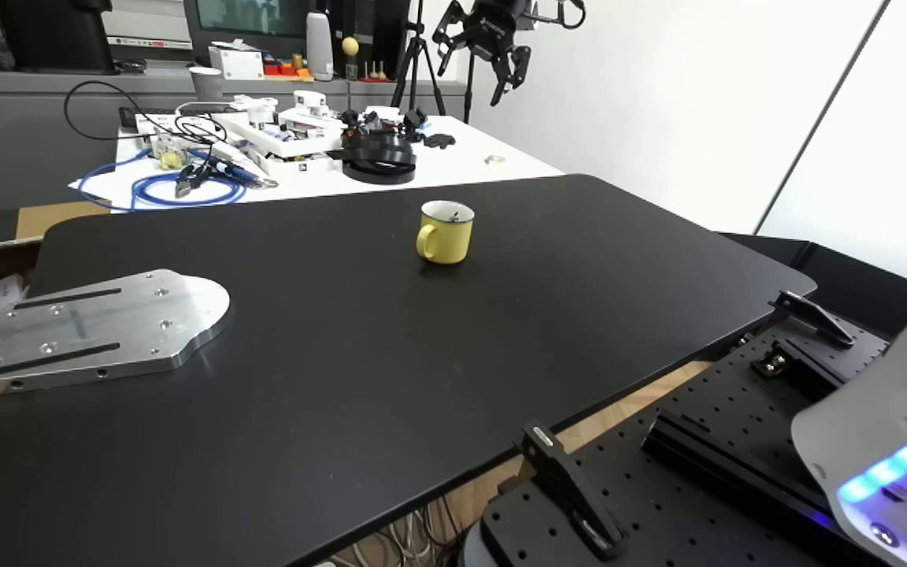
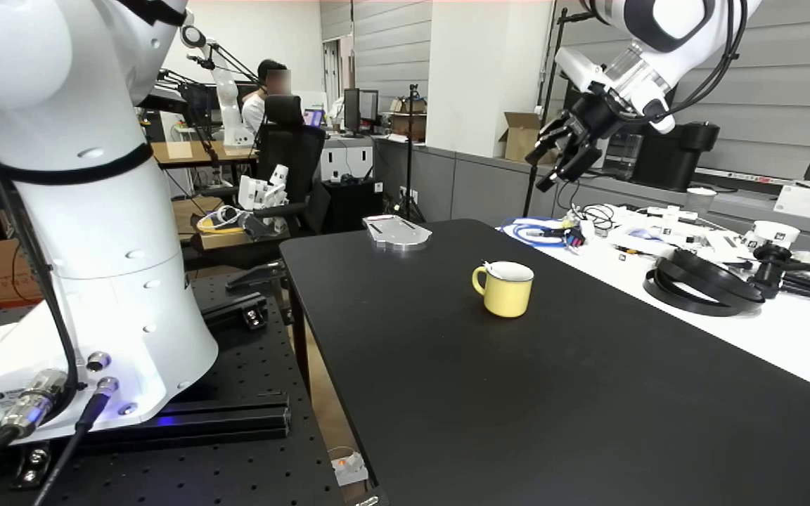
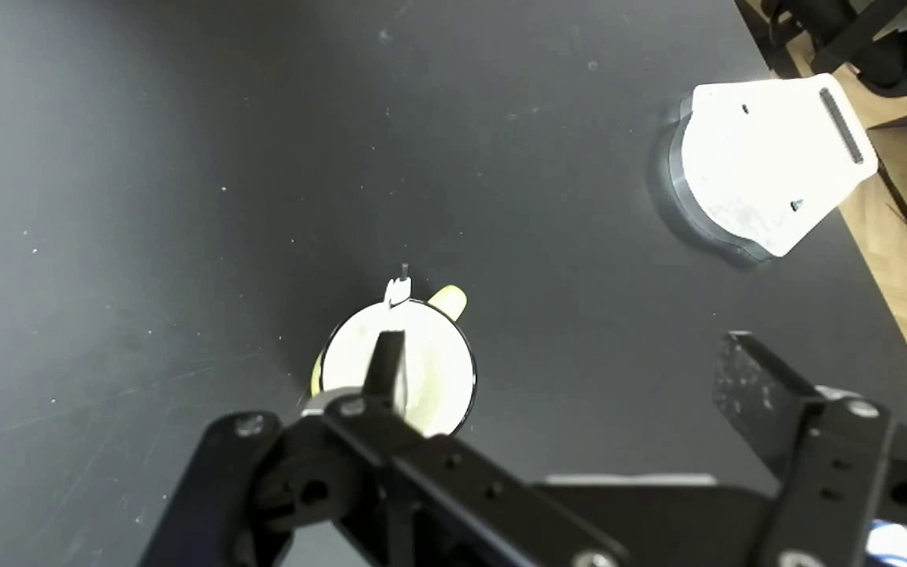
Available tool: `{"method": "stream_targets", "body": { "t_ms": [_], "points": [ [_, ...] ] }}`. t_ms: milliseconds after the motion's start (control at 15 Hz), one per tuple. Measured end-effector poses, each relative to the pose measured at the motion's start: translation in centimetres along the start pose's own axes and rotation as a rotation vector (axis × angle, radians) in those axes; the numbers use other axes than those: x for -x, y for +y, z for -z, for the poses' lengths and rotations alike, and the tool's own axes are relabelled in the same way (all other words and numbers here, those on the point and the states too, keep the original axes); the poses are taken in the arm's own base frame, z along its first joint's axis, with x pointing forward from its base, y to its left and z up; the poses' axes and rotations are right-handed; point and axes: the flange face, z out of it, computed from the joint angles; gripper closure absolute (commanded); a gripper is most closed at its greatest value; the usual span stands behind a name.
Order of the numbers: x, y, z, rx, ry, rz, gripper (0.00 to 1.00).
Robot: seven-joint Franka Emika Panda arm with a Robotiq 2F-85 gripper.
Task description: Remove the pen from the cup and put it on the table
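The yellow cup [image 1: 447,241] stands upright on the black table [image 1: 327,378]; it also shows in an exterior view [image 2: 508,289]. In the wrist view the cup [image 3: 438,370] is partly covered by one finger. The pen [image 3: 399,290] sits in the cup; its pale clip end and thin dark tip stick out over the rim near the handle. A small end of the pen [image 2: 488,267] shows by the handle in an exterior view. The rest of it is hard to make out. My gripper [image 3: 566,339] is open and empty, high above the table, apart from the cup; both exterior views show it [image 2: 540,172] [image 1: 469,85].
A metal plate [image 1: 119,319] lies at the table's edge; it also shows in the wrist view [image 3: 768,161]. A white table [image 1: 493,169] with cables, white parts and a black round object [image 1: 379,157] adjoins the black table. The robot base [image 2: 124,330] stands on a perforated black platform.
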Motion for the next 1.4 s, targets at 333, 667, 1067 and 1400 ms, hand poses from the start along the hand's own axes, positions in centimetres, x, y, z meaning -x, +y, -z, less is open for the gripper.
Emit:
{"method": "stream_targets", "body": {
  "t_ms": [333, 667, 1067, 1400],
  "points": [
    [0.0, -0.1, 0.0, 0.000, 0.000, 0.001, 0.00],
    [-0.9, 0.6, -1.9, 0.000, -0.034, -0.012, 0.00],
    [-3.9, 3.0, -7.7, -0.022, -0.126, -0.062, 0.00],
    [-5.6, 4.9, -11.0, -0.059, -0.179, -0.103, 0.00]
  ]
}}
